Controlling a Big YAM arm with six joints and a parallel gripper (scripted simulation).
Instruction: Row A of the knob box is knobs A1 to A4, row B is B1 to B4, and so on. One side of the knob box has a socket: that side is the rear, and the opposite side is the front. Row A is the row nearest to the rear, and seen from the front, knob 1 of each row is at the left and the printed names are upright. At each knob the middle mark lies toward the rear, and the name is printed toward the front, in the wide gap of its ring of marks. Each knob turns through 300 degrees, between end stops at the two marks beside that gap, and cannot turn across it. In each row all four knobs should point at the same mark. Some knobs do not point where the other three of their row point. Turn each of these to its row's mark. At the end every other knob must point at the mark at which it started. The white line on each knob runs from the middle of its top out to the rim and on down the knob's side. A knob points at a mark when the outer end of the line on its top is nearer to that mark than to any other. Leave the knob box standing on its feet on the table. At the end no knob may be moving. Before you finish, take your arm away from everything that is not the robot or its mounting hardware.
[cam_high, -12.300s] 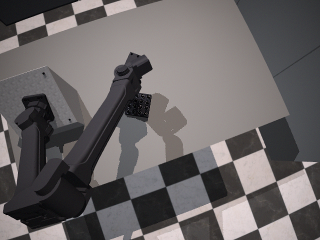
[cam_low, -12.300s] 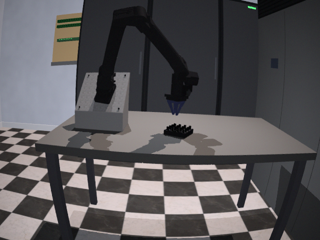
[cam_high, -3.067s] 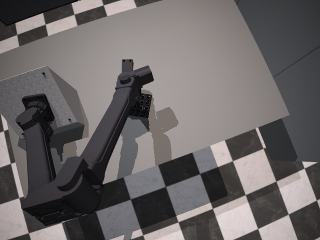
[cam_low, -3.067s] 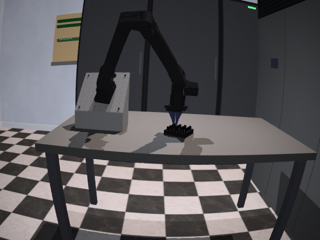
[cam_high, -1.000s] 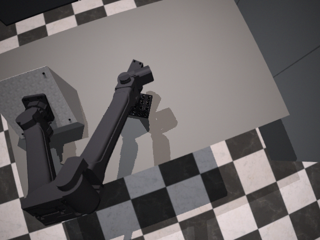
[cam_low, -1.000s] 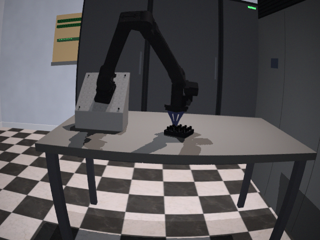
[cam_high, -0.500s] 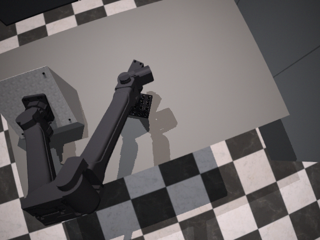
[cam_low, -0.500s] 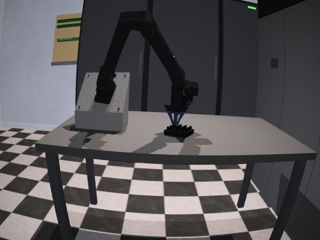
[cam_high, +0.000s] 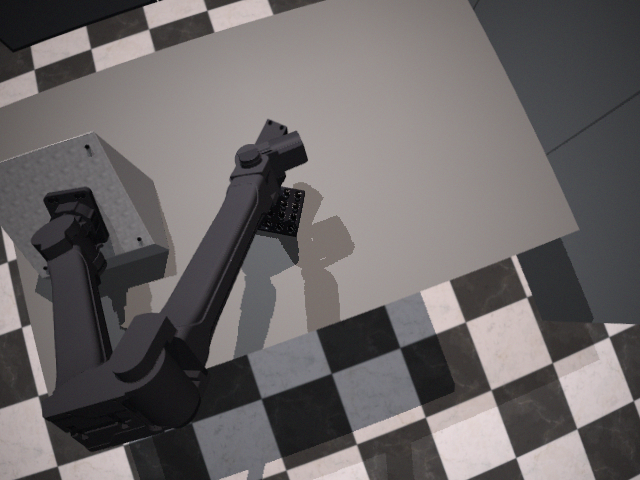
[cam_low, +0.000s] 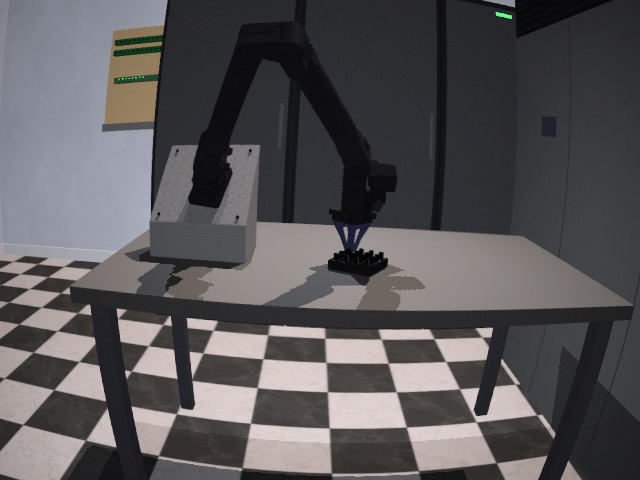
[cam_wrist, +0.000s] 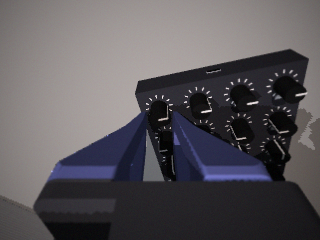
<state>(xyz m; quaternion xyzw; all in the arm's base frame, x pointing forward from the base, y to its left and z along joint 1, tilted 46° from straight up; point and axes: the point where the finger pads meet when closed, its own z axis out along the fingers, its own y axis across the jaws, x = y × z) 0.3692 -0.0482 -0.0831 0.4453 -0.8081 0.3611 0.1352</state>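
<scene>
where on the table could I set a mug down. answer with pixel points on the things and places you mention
Best bet: the bare tabletop (cam_high: 439, 155) (cam_low: 491, 273) between the knob box (cam_high: 299, 211) (cam_low: 359, 266) and the table edge beside the dark grey cabinet. It's crowded between the knob box and the pale mounting block (cam_high: 124, 206) (cam_low: 199, 240), where the arm reaches over.

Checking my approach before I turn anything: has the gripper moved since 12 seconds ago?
Yes, down: in the exterior view the gripper's tips sit lower against the table's back edge.
</scene>
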